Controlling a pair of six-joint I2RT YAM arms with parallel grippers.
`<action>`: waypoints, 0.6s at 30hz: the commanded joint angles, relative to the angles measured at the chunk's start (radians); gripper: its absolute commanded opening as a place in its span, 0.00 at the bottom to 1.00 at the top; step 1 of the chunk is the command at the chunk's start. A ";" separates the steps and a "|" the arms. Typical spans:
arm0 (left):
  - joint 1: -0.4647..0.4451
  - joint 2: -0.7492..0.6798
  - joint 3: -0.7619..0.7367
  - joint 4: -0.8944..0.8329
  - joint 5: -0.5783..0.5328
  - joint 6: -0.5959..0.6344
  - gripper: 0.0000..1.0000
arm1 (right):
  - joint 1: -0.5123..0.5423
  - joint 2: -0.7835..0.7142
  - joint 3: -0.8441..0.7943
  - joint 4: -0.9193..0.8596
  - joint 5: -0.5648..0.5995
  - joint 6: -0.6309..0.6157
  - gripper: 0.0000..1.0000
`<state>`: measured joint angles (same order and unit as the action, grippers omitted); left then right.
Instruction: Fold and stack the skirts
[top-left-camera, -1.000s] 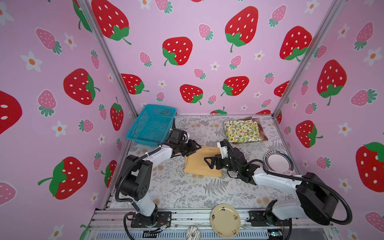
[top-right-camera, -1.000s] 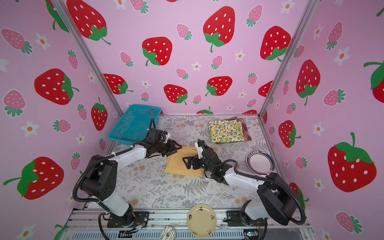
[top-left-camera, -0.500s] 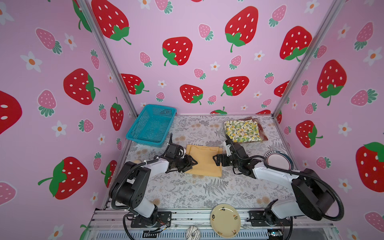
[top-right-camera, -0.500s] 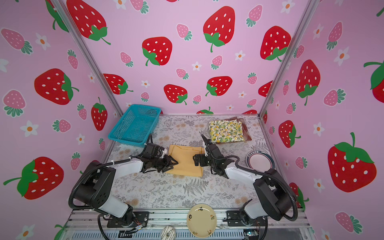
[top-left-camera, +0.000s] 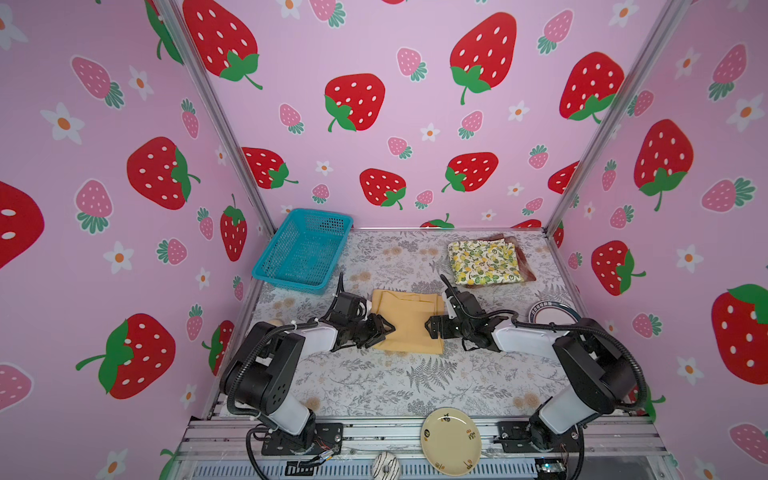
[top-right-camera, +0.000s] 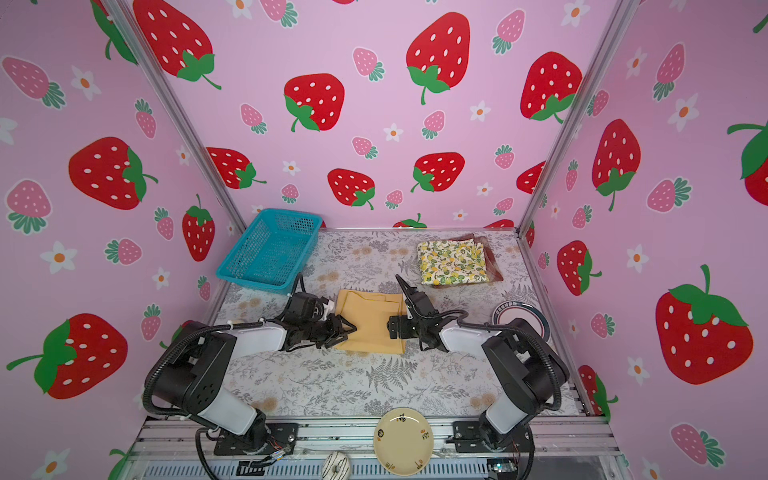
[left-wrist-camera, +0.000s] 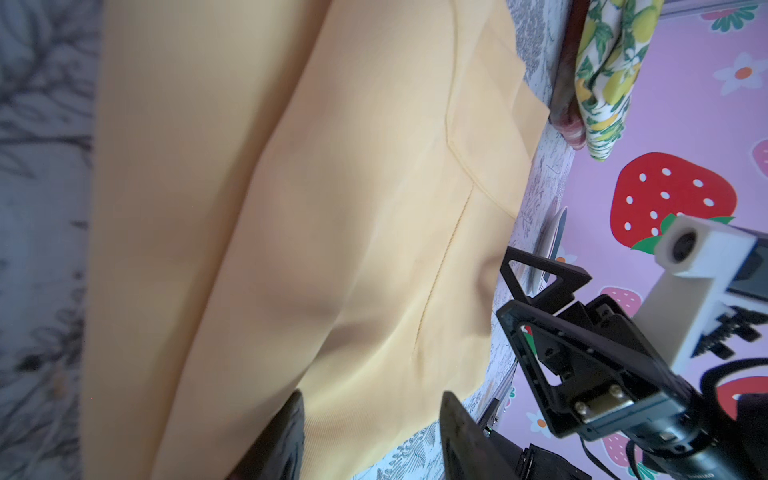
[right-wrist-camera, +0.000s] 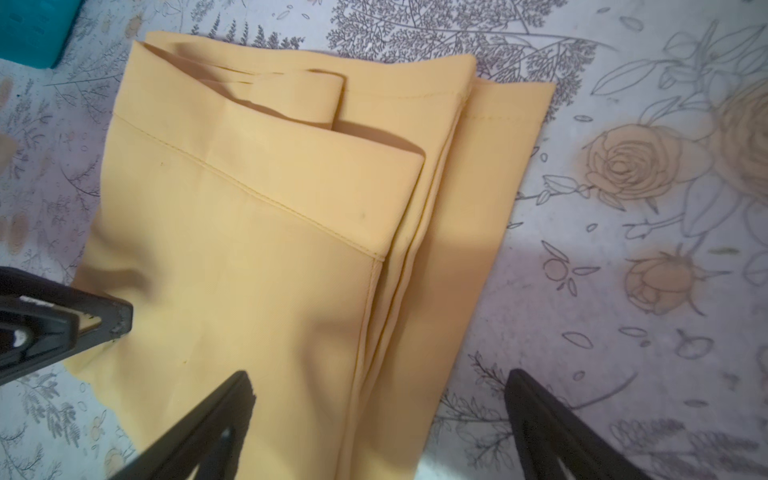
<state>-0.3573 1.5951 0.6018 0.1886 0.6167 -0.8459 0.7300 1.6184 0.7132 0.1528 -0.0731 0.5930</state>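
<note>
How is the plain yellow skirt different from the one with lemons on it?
The mustard skirt is plain; the lemon skirt is white with yellow lemons and green leaves. The mustard skirt lies straight on the table, in the middle; the lemon skirt rests on the reddish skirt at the back right. Both are folded flat.

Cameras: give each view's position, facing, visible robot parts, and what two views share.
Both top views: high in front, looking down; left arm, right arm, left gripper and right gripper flanking the mustard skirt.
Left wrist: on the left arm, facing across the skirt; own fingers, right gripper opposite.
Right wrist: above the skirt's folds; own fingers, left fingertip.
Shared: both wrists show the skirt.
</note>
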 joint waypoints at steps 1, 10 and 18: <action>0.001 0.037 -0.041 -0.067 -0.066 0.004 0.54 | -0.004 0.041 0.026 0.014 -0.035 0.027 0.93; 0.003 0.045 -0.035 -0.067 -0.067 0.005 0.54 | -0.005 0.114 0.025 0.035 -0.085 0.044 0.72; 0.003 0.051 -0.027 -0.071 -0.066 0.007 0.54 | -0.007 0.138 0.048 0.020 -0.073 0.050 0.27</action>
<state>-0.3573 1.5997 0.5987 0.2039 0.6209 -0.8452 0.7280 1.7199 0.7513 0.2363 -0.1394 0.6296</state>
